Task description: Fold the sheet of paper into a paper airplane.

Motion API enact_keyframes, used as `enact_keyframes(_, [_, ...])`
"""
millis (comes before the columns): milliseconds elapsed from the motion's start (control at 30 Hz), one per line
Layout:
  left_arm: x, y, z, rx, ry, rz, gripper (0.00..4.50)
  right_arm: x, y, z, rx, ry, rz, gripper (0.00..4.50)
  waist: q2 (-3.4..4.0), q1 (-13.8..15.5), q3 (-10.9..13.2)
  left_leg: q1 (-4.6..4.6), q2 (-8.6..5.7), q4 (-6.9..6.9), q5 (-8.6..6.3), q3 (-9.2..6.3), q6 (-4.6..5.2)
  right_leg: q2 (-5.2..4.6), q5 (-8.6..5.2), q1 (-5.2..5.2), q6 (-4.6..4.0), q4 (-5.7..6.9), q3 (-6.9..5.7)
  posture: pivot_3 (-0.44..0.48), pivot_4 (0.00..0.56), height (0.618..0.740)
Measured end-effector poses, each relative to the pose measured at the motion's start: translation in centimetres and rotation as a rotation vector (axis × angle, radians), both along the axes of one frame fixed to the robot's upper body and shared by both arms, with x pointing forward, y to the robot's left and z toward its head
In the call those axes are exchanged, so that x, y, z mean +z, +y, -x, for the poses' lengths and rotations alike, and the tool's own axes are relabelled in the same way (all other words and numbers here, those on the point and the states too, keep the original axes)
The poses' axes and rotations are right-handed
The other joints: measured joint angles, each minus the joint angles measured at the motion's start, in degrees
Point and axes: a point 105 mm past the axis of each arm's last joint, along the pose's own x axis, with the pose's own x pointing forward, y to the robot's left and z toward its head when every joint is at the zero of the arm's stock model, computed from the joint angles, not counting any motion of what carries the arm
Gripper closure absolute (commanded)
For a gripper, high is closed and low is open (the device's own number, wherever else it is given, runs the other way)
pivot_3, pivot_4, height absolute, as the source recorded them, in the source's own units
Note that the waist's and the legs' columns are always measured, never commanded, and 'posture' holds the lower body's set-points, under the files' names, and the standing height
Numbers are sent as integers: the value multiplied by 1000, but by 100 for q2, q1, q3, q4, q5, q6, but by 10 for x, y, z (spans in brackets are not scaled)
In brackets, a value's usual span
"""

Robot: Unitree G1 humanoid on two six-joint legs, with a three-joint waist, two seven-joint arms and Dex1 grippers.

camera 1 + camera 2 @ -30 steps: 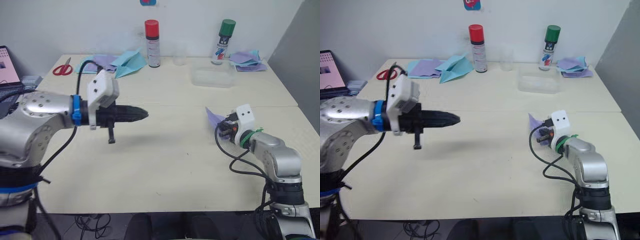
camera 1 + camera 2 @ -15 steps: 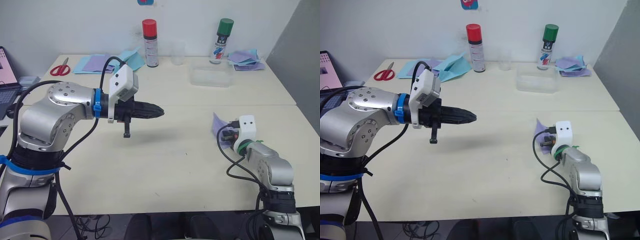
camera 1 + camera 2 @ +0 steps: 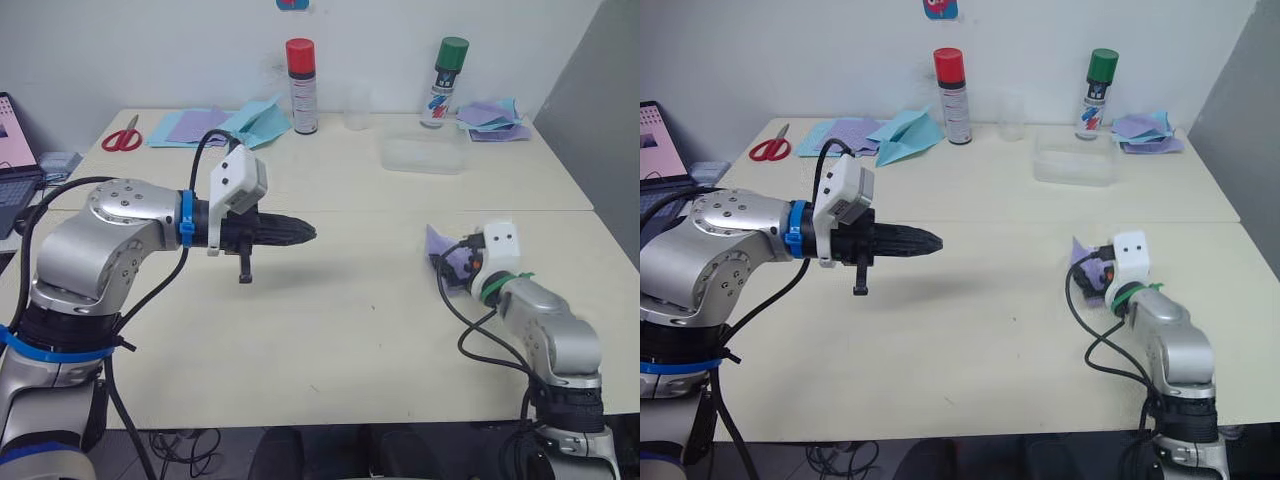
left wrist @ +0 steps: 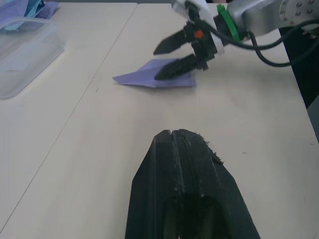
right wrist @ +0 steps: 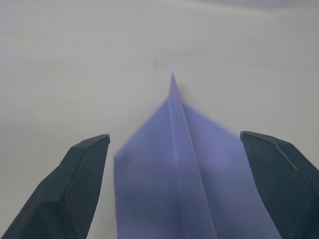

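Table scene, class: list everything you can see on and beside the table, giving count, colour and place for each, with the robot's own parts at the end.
paper airplane: one, lavender, lying on the table between the right gripper's open fingers
table: one, cream
spray cans: two at the far edge, one red-capped, one green-capped
clear plastic box: one, far right part of the table
clear cup: one, between the cans
scissors: one, red handles, far left corner
loose papers: light blue and lavender, far left
paper stack: lavender and blue, far right corner
laptop: one, beside the table on the left
left gripper: black, shut, raised above the table
right gripper: black, open, around the paper airplane
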Motion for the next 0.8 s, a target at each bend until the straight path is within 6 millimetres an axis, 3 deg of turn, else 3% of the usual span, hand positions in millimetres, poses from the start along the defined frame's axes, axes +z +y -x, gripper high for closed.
enact_keyframes(100, [-5,11,1,31,0,-11,4500,32,0,-2,81,-64,49,11,1,0,0,0,1,-1,0,0,0,0,0,0,0,-3,-2,0,150,740])
enact_keyframes(233, [-11,29,3,74,-12,-39,4500,55,-3,7,255,-71,129,11,5,19,5,-2,2,-2,0,2,0,0,-2,0,-2,-10,-5,0,150,740])
enact_keyframes(400, [-18,68,9,192,-12,-48,4500,73,-4,47,667,27,273,11,18,21,20,0,4,-2,-1,1,2,-5,-3,2,-4,-13,-7,0,150,740])
enact_keyframes(500, [-22,99,16,314,-19,-36,4500,71,-21,75,834,175,319,11,20,17,21,6,10,-2,-1,0,2,-22,-4,5,-7,-12,-6,0,150,740])
enact_keyframes(600, [-28,127,21,449,-19,-35,4500,78,-35,80,834,206,330,11,19,2,21,13,12,0,-1,-3,2,-25,-4,7,-7,-8,-5,0,150,740])
enact_keyframes(800, [-38,147,28,556,-24,-53,4500,68,-63,73,743,237,335,11,19,29,21,16,11,0,-1,4,2,-63,1,14,-12,-4,-16,0,150,740])
